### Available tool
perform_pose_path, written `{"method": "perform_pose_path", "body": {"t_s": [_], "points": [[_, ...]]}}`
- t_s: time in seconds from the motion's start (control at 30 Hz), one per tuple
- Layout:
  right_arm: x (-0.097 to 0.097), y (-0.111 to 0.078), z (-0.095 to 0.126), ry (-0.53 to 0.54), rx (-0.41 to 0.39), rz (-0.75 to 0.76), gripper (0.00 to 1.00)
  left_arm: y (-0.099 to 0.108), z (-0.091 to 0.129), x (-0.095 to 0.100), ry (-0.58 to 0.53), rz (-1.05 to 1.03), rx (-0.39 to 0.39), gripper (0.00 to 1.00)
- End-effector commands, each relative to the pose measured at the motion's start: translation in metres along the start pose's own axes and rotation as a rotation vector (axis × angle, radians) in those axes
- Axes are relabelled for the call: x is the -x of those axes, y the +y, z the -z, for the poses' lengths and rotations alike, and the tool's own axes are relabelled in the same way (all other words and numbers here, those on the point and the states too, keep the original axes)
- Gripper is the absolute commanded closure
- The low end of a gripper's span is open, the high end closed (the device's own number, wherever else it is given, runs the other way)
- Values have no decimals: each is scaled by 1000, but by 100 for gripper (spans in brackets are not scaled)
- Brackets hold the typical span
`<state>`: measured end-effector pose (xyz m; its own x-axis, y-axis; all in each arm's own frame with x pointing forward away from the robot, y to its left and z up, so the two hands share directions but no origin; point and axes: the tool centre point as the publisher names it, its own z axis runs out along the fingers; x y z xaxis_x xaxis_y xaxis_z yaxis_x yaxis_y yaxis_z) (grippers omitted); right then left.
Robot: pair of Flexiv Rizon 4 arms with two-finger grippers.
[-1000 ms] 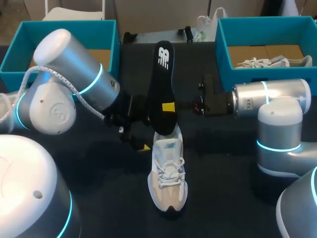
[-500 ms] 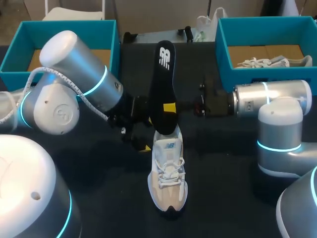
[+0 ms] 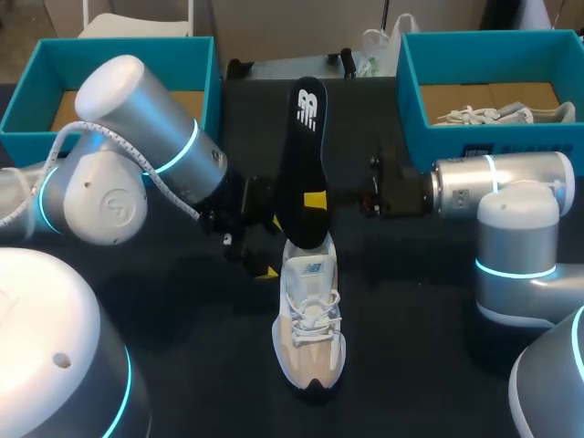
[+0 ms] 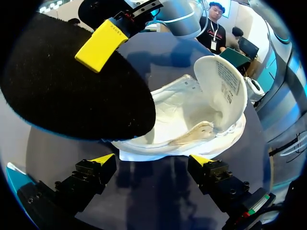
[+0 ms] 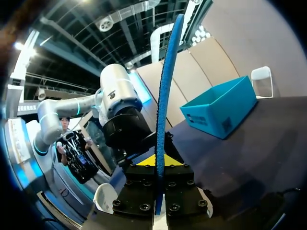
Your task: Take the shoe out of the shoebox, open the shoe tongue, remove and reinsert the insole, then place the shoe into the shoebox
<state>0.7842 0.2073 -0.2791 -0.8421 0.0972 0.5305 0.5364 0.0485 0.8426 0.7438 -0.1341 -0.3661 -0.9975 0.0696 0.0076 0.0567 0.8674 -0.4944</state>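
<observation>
2 teal boxes are sitting at the far corners of the dark desk (image 3: 420, 356). The left shoebox (image 3: 27, 100) is showing only a brown floor behind the left arm (image 3: 137, 155), which is coming in low across the desk. Its jaws are standing wide apart, gripping nothing. In the left wrist view 2 yellow fingertips are lying along one long side of the shoe, just short of it.

The black insole (image 3: 303, 164) is standing nearly upright at mid-desk, its lower end hanging at the shoe's heel opening (whether it is touching the shoe, I cannot tell). The shoe (image 3: 310, 324), white and beige, is resting on its sole on the desk, toe pointing toward the head camera, with the tongue (image 4: 221, 88) folded up and forward so the inside is lying open.

The right arm (image 3: 502, 182) is reaching in level from the right. Its jaws are pinching the insole (image 5: 165, 96) from 2 sides near its lower end. The right shoebox (image 3: 411, 91) is holding a second pale shoe (image 3: 484, 115).
</observation>
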Motion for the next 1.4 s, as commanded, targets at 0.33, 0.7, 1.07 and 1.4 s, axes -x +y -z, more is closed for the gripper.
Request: {"method": "perform_pose_path", "body": {"t_s": [0.33,0.7,1.07,1.4], "points": [[3,-6,6,-5,26,14,100,-6,-1,-5,-12,-12,15,0],[10,-6,6,-15,29,13,100,-6,-2,-6,-6,-4,15,0],[11,-9,2,14,58,11,100,-6,-2,-6,-6,-4,15,0],[11,-14,-3,26,69,6,100,-6,-2,-6,-6,-4,15,0]]}}
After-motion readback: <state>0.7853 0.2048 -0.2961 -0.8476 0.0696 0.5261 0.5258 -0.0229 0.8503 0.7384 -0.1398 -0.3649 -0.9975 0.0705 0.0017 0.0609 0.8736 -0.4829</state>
